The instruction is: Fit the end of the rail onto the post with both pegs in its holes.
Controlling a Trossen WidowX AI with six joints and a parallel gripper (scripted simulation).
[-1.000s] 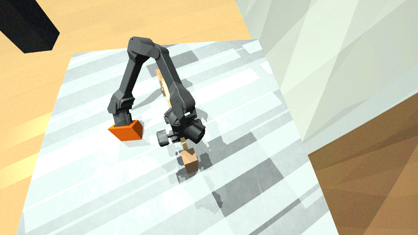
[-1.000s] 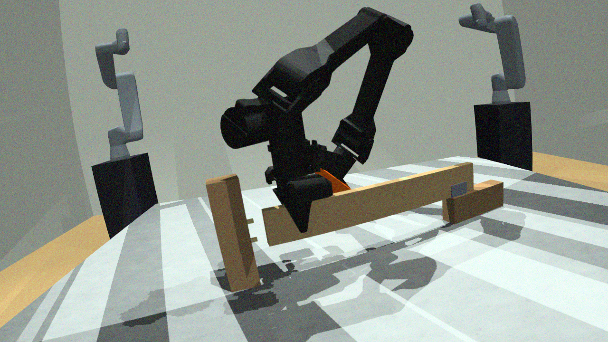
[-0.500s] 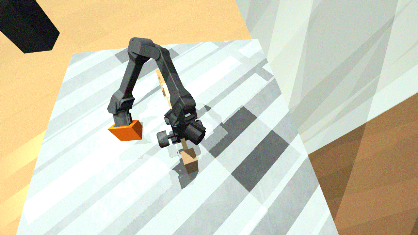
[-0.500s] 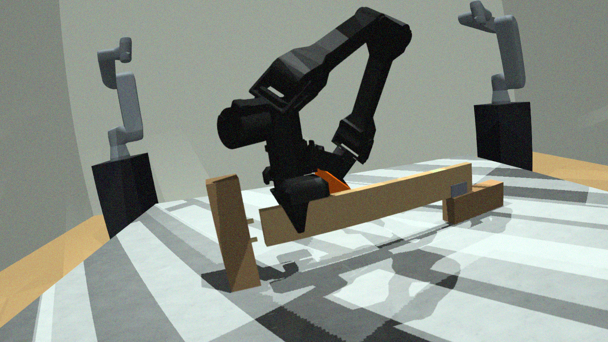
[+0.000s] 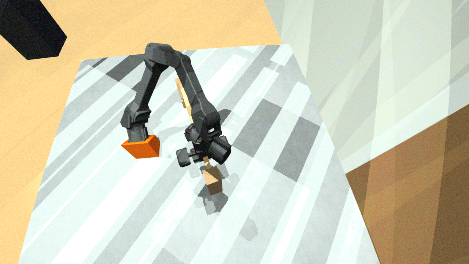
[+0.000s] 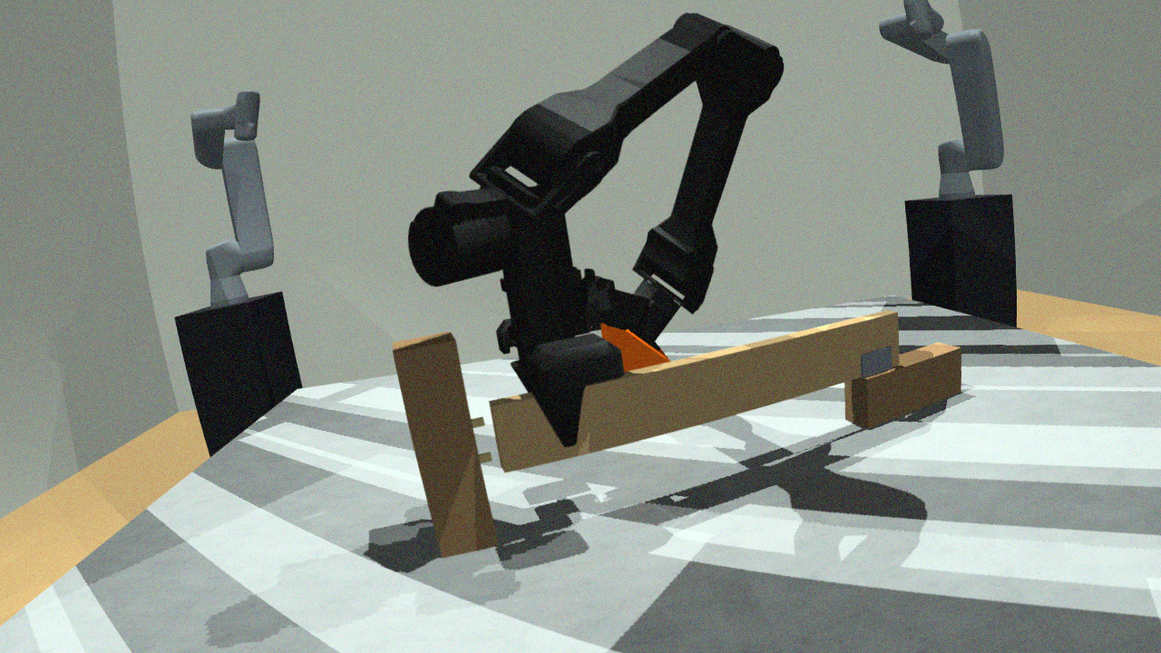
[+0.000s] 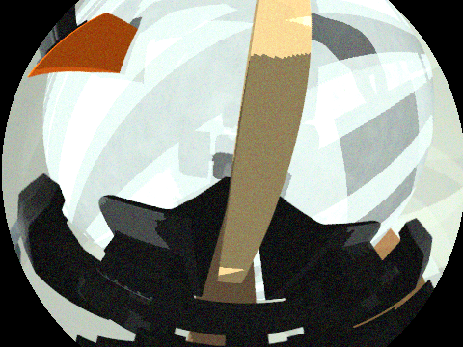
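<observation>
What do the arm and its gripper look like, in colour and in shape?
The arm is dark grey to black, built of angular, faceted links, with a bulky cylinder-shaped housing at the wrist. It stands on an orange wedge-shaped base. The gripper is black, with fingers that taper to a point. No cables or markings show.

long wooden rail (image 6: 714, 381) tilted, lifted end just short of post (image 6: 442, 438).
</observation>
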